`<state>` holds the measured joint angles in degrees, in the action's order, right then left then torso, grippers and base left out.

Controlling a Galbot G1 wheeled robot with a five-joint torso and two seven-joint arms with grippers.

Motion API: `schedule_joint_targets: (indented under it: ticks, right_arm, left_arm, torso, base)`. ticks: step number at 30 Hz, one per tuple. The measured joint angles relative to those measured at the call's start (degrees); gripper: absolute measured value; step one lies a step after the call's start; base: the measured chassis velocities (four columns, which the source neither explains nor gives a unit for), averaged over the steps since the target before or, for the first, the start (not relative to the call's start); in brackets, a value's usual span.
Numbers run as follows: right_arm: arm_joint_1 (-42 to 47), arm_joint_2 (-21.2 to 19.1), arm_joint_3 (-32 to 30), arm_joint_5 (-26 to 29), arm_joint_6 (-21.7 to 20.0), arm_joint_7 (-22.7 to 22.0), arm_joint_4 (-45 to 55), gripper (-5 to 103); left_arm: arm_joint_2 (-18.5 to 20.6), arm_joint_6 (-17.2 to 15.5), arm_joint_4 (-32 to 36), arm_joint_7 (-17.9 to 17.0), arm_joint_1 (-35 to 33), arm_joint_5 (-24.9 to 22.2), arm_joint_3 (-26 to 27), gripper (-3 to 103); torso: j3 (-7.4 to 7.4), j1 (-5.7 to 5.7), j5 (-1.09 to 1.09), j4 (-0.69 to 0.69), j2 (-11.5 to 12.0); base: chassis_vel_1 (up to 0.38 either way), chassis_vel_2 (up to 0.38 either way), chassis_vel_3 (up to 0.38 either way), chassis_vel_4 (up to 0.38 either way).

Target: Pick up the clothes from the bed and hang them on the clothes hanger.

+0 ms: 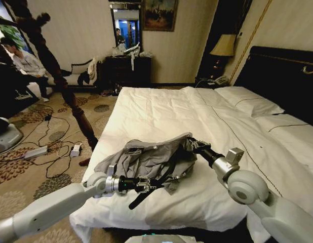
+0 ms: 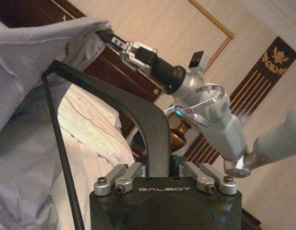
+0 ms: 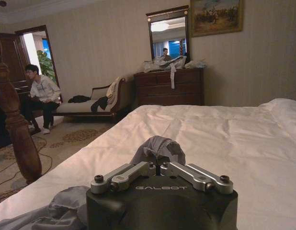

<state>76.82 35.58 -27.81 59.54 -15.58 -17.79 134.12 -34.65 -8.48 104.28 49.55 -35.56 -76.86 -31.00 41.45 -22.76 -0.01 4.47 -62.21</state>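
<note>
The light-grey clothes [image 1: 146, 154] lie bunched on the near left part of the white bed [image 1: 161, 109]. My left gripper [image 1: 149, 183] is at the shirt's near edge, shut on the black clothes hanger [image 1: 139, 198]. In the left wrist view the clothes hanger [image 2: 133, 108] rises from the shut fingers, one arm tucked under the grey cloth [image 2: 28, 52]. My right gripper [image 1: 188, 144] is at the shirt's far right edge, shut on a fold of it. The right gripper [image 3: 160, 166] holds a lifted tuft of the cloth [image 3: 160, 143].
A tall dark wooden coat stand [image 1: 60, 76] leans beside the bed's left side. Cables and a power strip [image 1: 35, 152] lie on the patterned carpet. The black headboard [image 1: 283, 76] is at the right, a dresser [image 1: 128, 68] by the far wall.
</note>
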Motion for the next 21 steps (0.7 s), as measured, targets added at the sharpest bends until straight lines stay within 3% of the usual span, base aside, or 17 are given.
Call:
schedule_joint_targets:
  ticks: [8, 14, 21]
  right_arm:
    - [0.4, -1.2, 0.5, 2.1, -0.1, 0.3, 2.0, 0]
    - [-0.5, -2.8, 0.7, 4.4, -0.2, 2.3, 3.0, 0]
    - [-0.9, -6.1, -0.5, 13.0, -0.9, 6.5, 5.5, 0]
  left_arm:
    - [-1.7, -0.1, -1.7, -0.1, 1.6, -0.7, 0.4, 23]
    - [-2.8, -0.2, -2.8, -0.1, 5.3, -1.0, -4.1, 23]
    - [-4.3, -0.2, -4.1, -0.4, 7.8, -1.6, -5.3, 23]
  torso:
    - [0.00, 0.00, 0.01, -0.01, 0.0]
    - [0.00, 0.00, 0.01, 0.00, 0.0]
    - [0.00, 0.00, 0.01, 0.00, 0.0]
  base:
    - [0.000, 0.000, 0.000, 0.000]
    - [0.000, 0.000, 0.000, 0.000]
    - [0.000, 0.000, 0.000, 0.000]
